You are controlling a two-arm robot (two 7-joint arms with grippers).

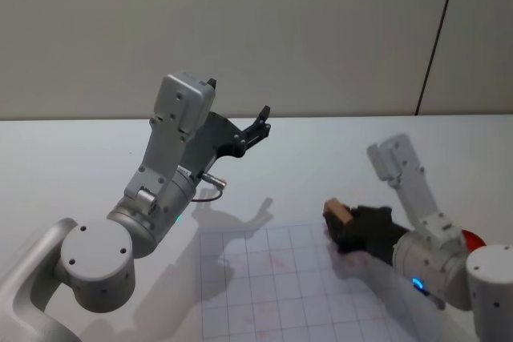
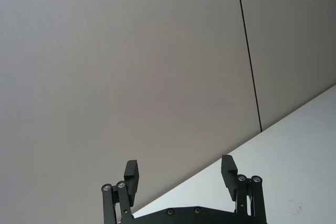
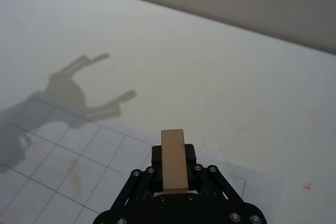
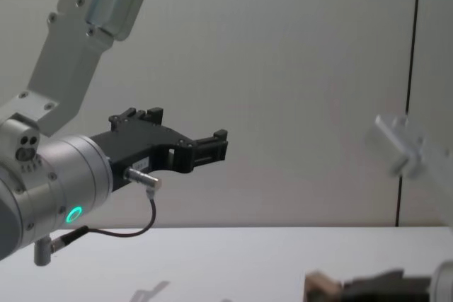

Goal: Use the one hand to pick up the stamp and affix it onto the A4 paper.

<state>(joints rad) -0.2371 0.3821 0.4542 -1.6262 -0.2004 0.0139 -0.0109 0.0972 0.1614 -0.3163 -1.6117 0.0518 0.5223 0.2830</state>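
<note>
My right gripper (image 1: 343, 228), the hand, is shut on the stamp (image 1: 337, 212), a pale wooden block standing up between its black fingers. In the right wrist view the stamp (image 3: 174, 167) sits low over the far edge of the A4 paper (image 3: 58, 153), a white sheet with a grey grid. Whether the stamp touches the sheet I cannot tell. The paper (image 1: 272, 298) lies at the table's front centre. The chest view has the stamp (image 4: 319, 286) at its lower right. My left gripper (image 1: 260, 123) hangs open and empty high above the table, away from the paper.
A red object (image 1: 472, 239) peeks out behind my right arm at the table's right side. Faint red marks (image 3: 76, 174) lie on the paper. The white table (image 1: 72, 158) runs back to a grey wall. My left gripper (image 2: 181, 174) points at that wall.
</note>
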